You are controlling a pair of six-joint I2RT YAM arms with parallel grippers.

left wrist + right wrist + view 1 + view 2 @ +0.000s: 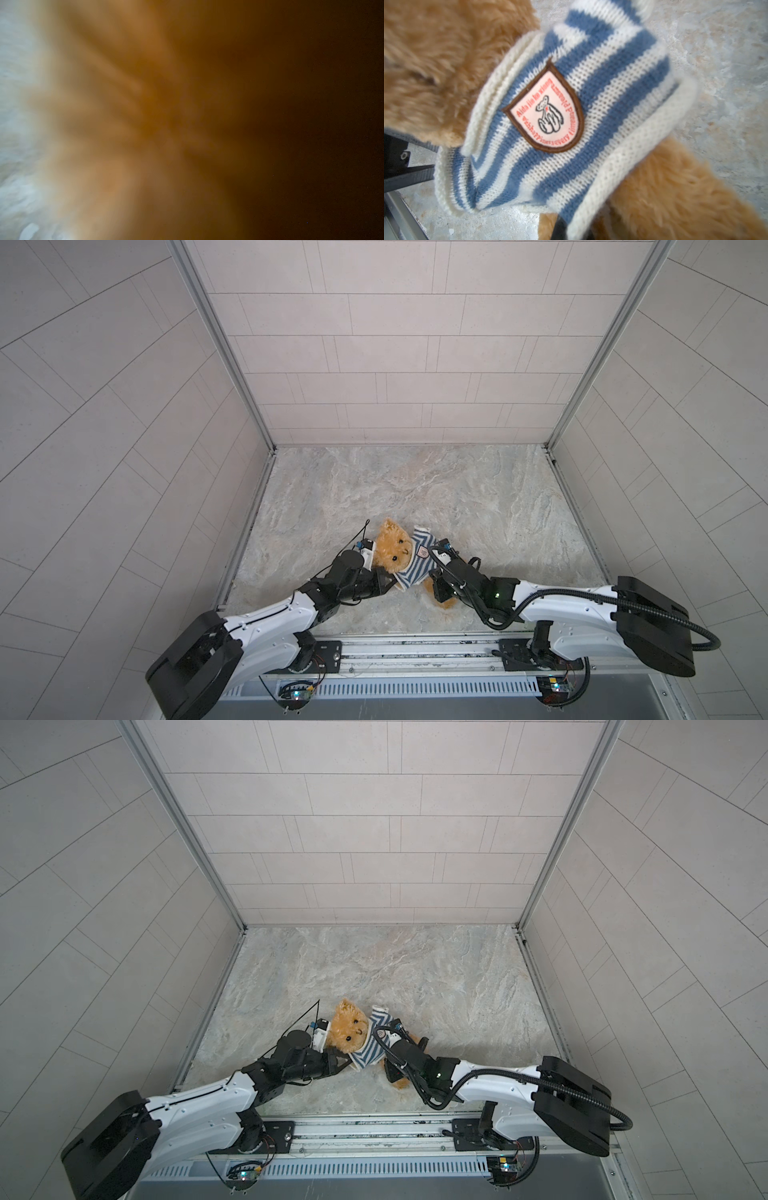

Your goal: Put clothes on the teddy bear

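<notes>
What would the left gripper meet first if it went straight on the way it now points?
Most likely the striped sweater. The left gripper points toward the chest of the teddy bear, its shut jaws right at the sweater's cream edge; depth is hard to judge from above.

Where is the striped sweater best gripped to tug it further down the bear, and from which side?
Take the thick cream hem of the sweater, coming from the leg end of the teddy bear. That ribbed band stands off the fur as a raised edge, and the bear lies face up, so pulling along the body probably suits.
</notes>
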